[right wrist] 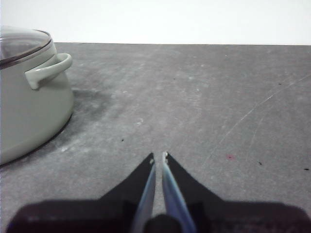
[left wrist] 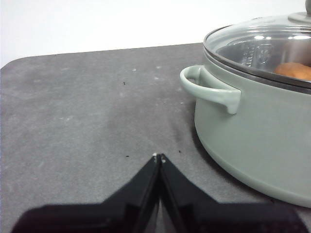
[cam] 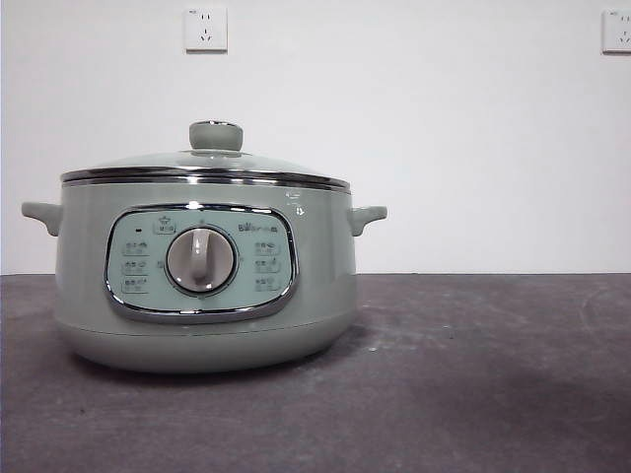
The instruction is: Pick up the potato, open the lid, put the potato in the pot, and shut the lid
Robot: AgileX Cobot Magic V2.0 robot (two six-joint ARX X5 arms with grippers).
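The sage-green pot (cam: 202, 286) stands left of centre on the dark table, with the glass lid (cam: 207, 166) closed on it and its green knob (cam: 216, 135) on top. The potato (left wrist: 294, 71) lies inside the pot, seen through the lid (left wrist: 262, 43) in the left wrist view. My left gripper (left wrist: 159, 157) is shut and empty, low over the table beside the pot's handle (left wrist: 210, 90). My right gripper (right wrist: 158, 156) is shut and empty, apart from the pot (right wrist: 29, 102) on its other side. Neither arm shows in the front view.
The dark grey table (cam: 473, 374) stretches to the right of the pot. A white wall with two sockets (cam: 205, 29) stands behind. The table's far edge and rounded corner (left wrist: 19, 60) show in the left wrist view.
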